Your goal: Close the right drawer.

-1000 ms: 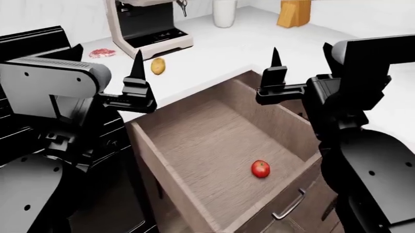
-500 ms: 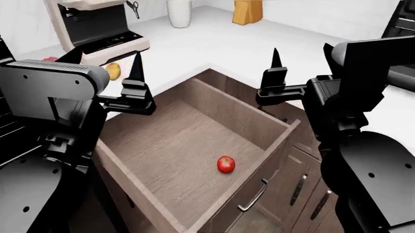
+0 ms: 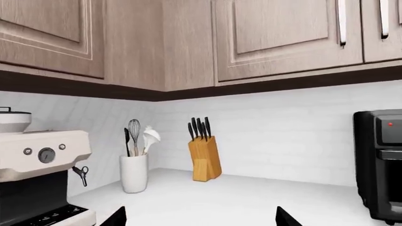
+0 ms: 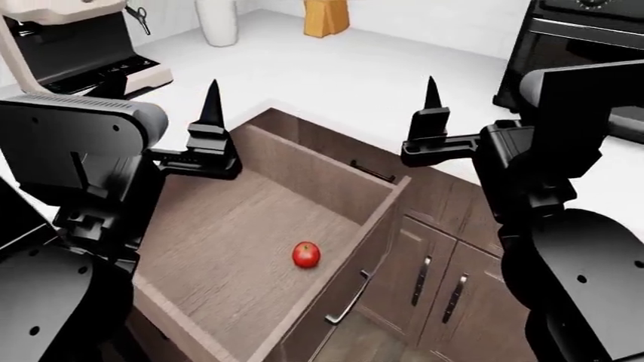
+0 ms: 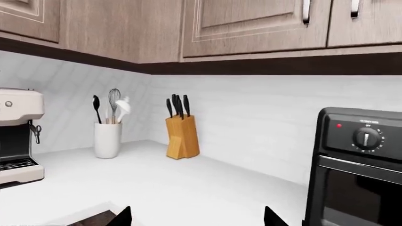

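Head view: white counter (image 4: 332, 72), open drawer (image 4: 252, 249), both hands (image 4: 213, 124) (image 4: 430, 113) spread, empty.

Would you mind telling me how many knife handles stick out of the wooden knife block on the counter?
4 black handles, side by side in the top of the knife block, which stands on the counter by the backsplash, beside the utensil crock. Some may be hidden behind these.

My open drawer (image 4: 252, 249) is grey-brown wood grain, holding a red apple (image 4: 306, 255); the surface (image 4: 332, 75) is plain white, my tools black.
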